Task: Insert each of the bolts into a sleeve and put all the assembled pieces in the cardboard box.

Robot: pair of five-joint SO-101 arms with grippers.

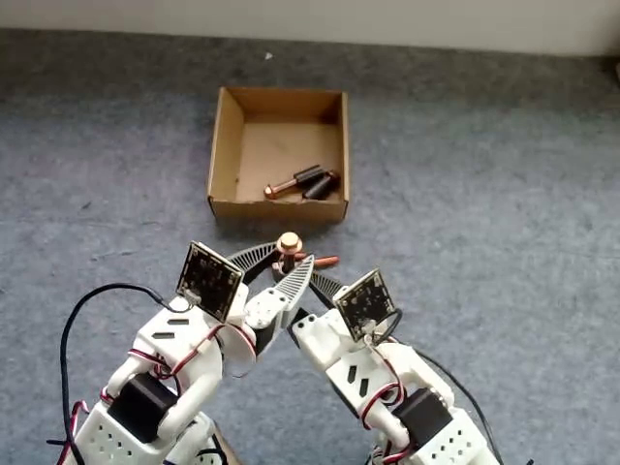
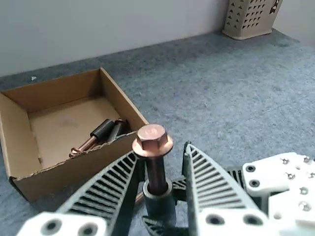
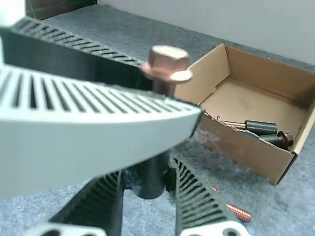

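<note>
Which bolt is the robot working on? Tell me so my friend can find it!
Find the cardboard box on the grey carpet; just in front of it the left hand and right hand meet. There a copper bolt stands upright in a black sleeve, head on top. The other bolts lie flat: two in the box, two loose on the carpet.

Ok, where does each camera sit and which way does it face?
High view: fixed overhead, looking down at the cardboard box; both arms show.
Left wrist view: on the left arm, looking past the left gripper toward the box.
Right wrist view: on the right arm, past the right gripper toward the box.
All share the upright bolt.
</note>
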